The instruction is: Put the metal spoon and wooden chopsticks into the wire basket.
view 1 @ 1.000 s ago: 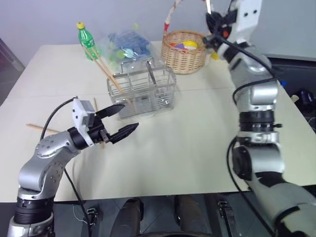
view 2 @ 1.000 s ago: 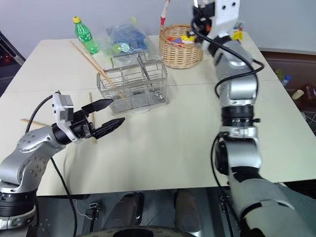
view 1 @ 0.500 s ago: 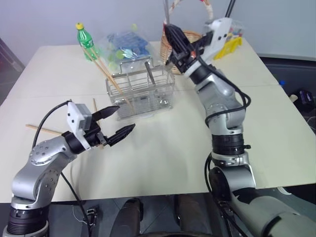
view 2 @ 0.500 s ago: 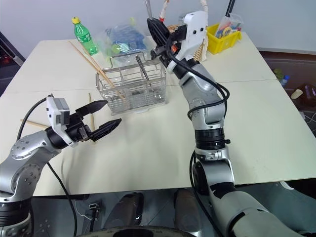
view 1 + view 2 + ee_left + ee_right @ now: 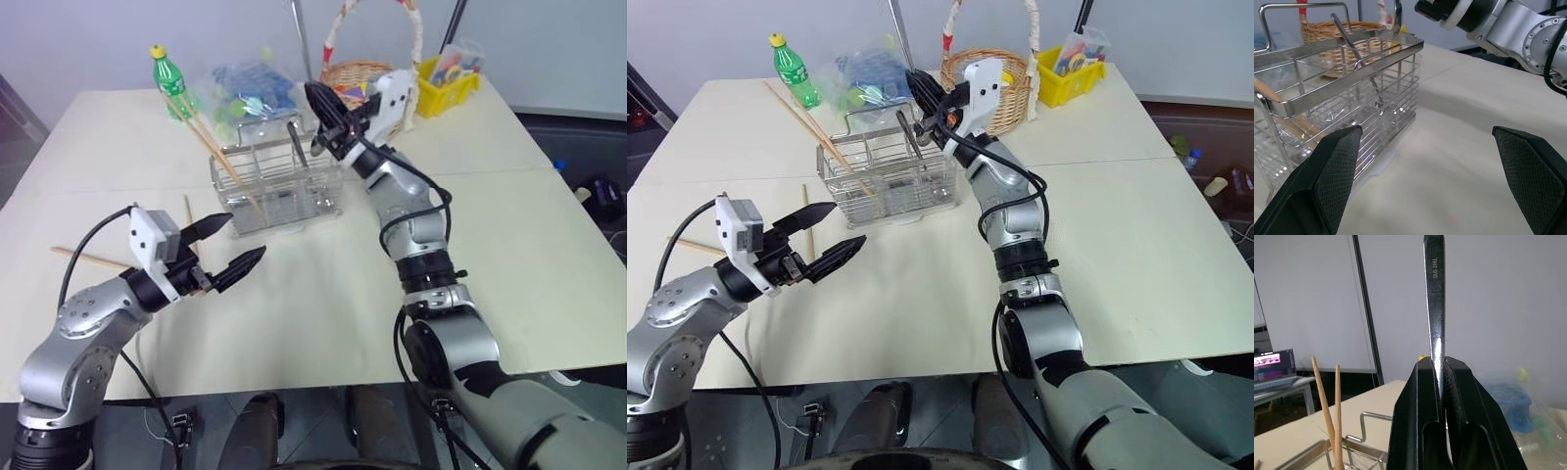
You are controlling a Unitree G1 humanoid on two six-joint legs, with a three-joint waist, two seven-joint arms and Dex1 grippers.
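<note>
Both arms are silver-grey metal segments joined by black rings, with thin black cables looping alongside. A white camera block sits on each wrist. The left gripper [image 5: 227, 247] and right gripper [image 5: 320, 105] have black, finely textured, tapering fingers.

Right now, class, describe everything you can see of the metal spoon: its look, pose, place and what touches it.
The metal spoon is slim, shiny silver metal with a long flat handle stamped SUS 316L. It stands nearly upright, the handle rising above the right gripper, whose black fingers are shut on it. It is held above the far side of the wire basket. Its bowl cannot be made out, nor whether it touches the basket.
</note>
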